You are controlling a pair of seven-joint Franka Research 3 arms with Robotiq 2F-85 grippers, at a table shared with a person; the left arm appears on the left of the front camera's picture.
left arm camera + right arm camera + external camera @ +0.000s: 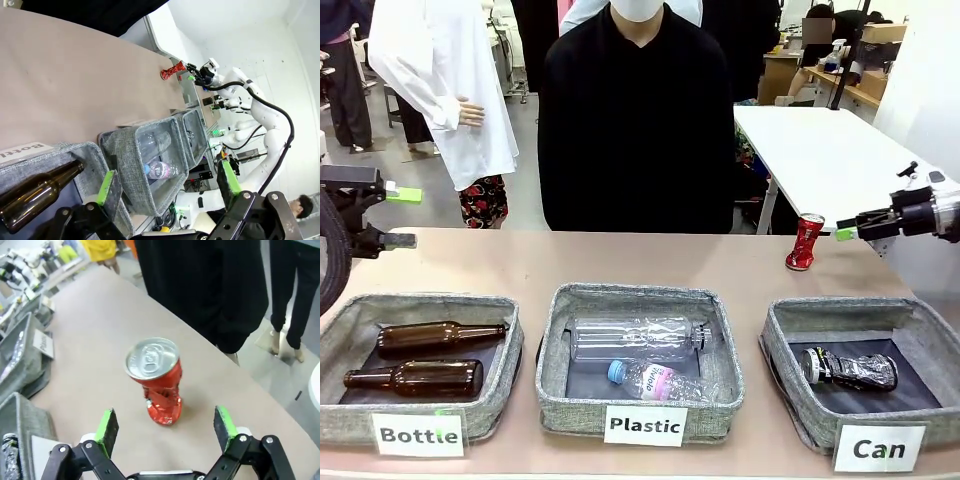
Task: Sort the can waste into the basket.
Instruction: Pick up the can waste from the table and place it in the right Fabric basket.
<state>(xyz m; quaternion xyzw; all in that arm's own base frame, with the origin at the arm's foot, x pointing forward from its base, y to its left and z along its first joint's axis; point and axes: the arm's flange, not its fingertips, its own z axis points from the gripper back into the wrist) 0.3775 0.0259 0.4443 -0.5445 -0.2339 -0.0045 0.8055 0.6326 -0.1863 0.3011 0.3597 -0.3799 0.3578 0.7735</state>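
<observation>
1. where the table (620, 262) meets its left edge, the left gripper (402, 216) hangs with jaws spread, grasping nothing, above the basket labelled "bottle" (417, 400), which holds two brown bottles (428, 356).
2. along the near edge at the middle, the "plastic" basket (640, 405) carries two clear bottles (642, 355).
3. at the near right corner, the "can" basket (790, 395) holds the crushed black can (847, 369).
4. toward the far right edge, the dented red can (805, 242) stands upright on the table, outside the basket; the right gripper (167, 429) is released, its green pads (106, 425) still short of the can, apart from it.
</observation>
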